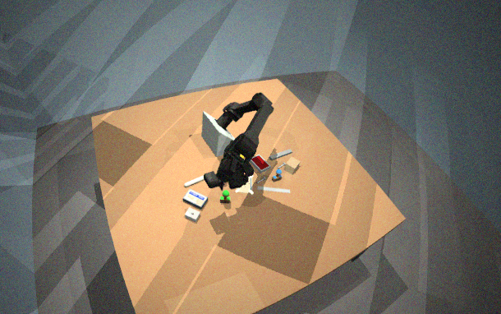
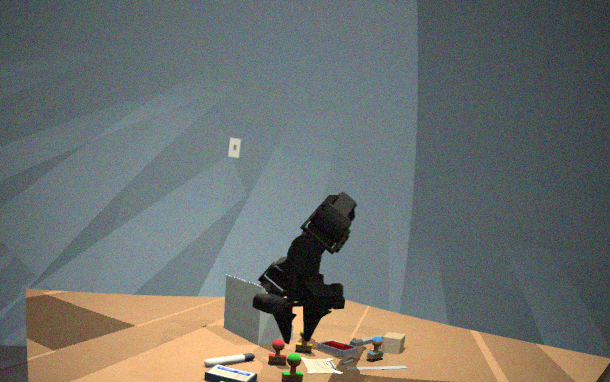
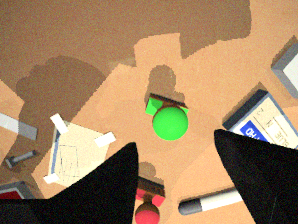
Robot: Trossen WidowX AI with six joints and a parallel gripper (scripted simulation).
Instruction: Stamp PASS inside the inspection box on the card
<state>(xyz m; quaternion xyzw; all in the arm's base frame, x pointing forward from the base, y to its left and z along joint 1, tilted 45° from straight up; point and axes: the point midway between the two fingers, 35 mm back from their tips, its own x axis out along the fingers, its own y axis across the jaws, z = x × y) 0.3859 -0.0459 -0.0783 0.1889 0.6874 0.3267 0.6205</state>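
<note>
My gripper [image 2: 297, 340] [image 3: 175, 143] is partly open and empty, pointing down above the bench. A green-knobbed stamp [image 1: 225, 194] [image 2: 294, 361] [image 3: 170, 123] stands upright, seen between and beyond the fingertips in the wrist view. A red-knobbed stamp [image 2: 278, 350] [image 3: 148, 213] stands near the left finger's inner edge there; the arm hides it in the top view. A yellow-knobbed stamp [image 2: 303, 347] and a blue-knobbed stamp [image 1: 278, 173] [image 2: 376, 345] also stand. I cannot read which says PASS. The card [image 1: 245, 186] [image 2: 320, 366] [image 3: 82, 155] is taped down, with faint box lines. The red ink pad [image 1: 259, 163] [image 2: 337, 346] lies open.
A marker [image 1: 194, 181] [image 2: 230, 360] [image 3: 212, 201], a labelled box [image 1: 195, 199] [image 3: 262, 122] and a small white box [image 1: 192, 214] lie beyond the green stamp's side. A pale strip [image 1: 273, 190] [image 2: 377, 368], a wooden block [image 1: 291, 164] [image 2: 394, 343] and a grey bar [image 1: 281, 154] lie on the blue stamp's side.
</note>
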